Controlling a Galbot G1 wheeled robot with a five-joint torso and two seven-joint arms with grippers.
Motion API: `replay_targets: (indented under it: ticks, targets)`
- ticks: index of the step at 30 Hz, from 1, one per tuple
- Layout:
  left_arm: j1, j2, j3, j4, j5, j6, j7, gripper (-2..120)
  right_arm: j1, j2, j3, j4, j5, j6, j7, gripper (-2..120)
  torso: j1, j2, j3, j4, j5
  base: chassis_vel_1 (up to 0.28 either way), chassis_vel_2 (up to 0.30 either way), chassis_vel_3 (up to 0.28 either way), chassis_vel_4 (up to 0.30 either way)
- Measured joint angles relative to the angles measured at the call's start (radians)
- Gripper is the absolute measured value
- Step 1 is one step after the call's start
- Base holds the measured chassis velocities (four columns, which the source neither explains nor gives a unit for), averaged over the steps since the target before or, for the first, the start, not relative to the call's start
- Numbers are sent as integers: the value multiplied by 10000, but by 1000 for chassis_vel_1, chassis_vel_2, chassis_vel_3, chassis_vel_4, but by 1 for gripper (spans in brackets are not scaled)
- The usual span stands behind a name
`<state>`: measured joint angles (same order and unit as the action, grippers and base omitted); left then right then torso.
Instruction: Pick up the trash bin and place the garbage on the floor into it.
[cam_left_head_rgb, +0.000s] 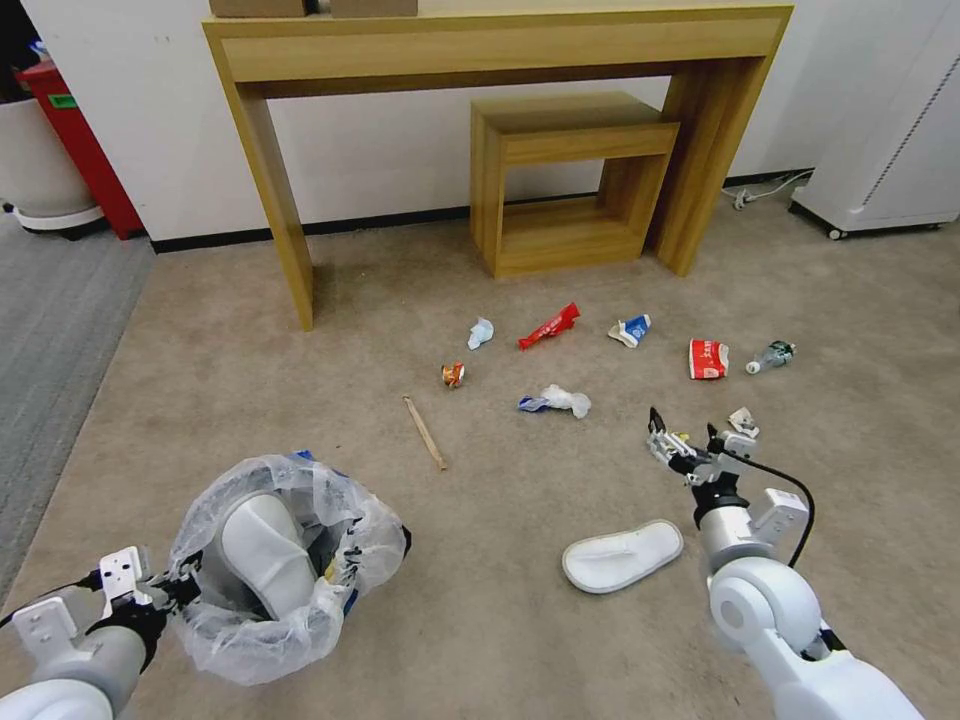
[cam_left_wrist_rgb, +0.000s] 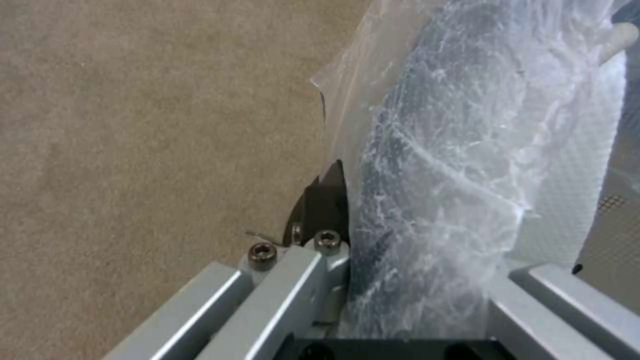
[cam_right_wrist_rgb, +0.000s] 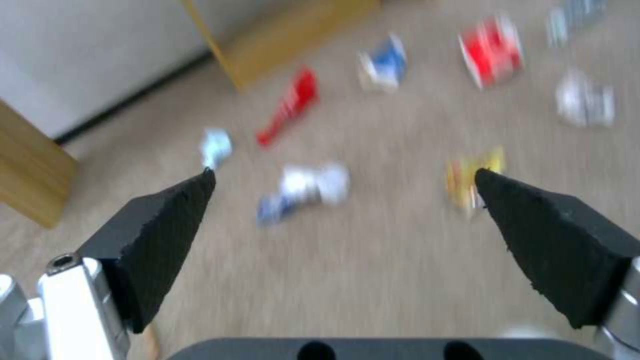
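Note:
The trash bin (cam_left_head_rgb: 372, 540), blue with a crinkled clear bag liner, hangs tilted at the lower left with a white slipper (cam_left_head_rgb: 265, 550) inside it. My left gripper (cam_left_head_rgb: 178, 592) is shut on its rim; the left wrist view shows the liner (cam_left_wrist_rgb: 467, 165) pinched beside one dark finger (cam_left_wrist_rgb: 327, 200). My right gripper (cam_left_head_rgb: 683, 440) hovers open over the beige floor (cam_left_head_rgb: 500, 620), near a yellow wrapper (cam_right_wrist_rgb: 475, 175). Garbage lies ahead: a second slipper (cam_left_head_rgb: 622, 555), a wooden stick (cam_left_head_rgb: 425, 432), a red wrapper (cam_left_head_rgb: 549, 326), a blue-white carton (cam_left_head_rgb: 630, 330), tissues (cam_left_head_rgb: 558, 401) and a bottle (cam_left_head_rgb: 770, 356).
A tall wooden console table (cam_left_head_rgb: 270, 180) stands against the wall, with a smaller wooden table (cam_left_head_rgb: 570, 190) under it. Grey carpet (cam_left_head_rgb: 50, 320) runs along the left. A white cabinet on castors (cam_left_head_rgb: 880, 150) stands at the far right, with a cable by the wall.

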<state>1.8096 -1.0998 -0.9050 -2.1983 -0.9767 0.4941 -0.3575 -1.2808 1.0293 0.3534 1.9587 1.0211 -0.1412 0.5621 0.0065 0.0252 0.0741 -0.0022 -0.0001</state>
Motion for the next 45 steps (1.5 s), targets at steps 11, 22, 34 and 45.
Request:
replay_targets:
  ticks: [11,22,34,45]
  targets:
    - [-102,-21,60,95,4,-37,6,0,812,1268,-86,-1563,3578,-1177,3085,100,0,0,0,1,2,0,0,0,0]
    - [-73,-126,71,103,70,-70,3,0,1233,2137,-46,-3613,3116,-773,2884,89,0,-1,0,0,2,0,0,0,0]
    - [106,-275,69,76,263,-245,118,0,1691,2674,-469,-4728,2510,-539,2408,80,0,0,1,1,2,0,0,0,0]
    - [199,-444,208,-36,453,-351,206,0,1917,2965,-668,-5507,1868,-311,1910,65,0,0,0,1,1,0,0,0,0]
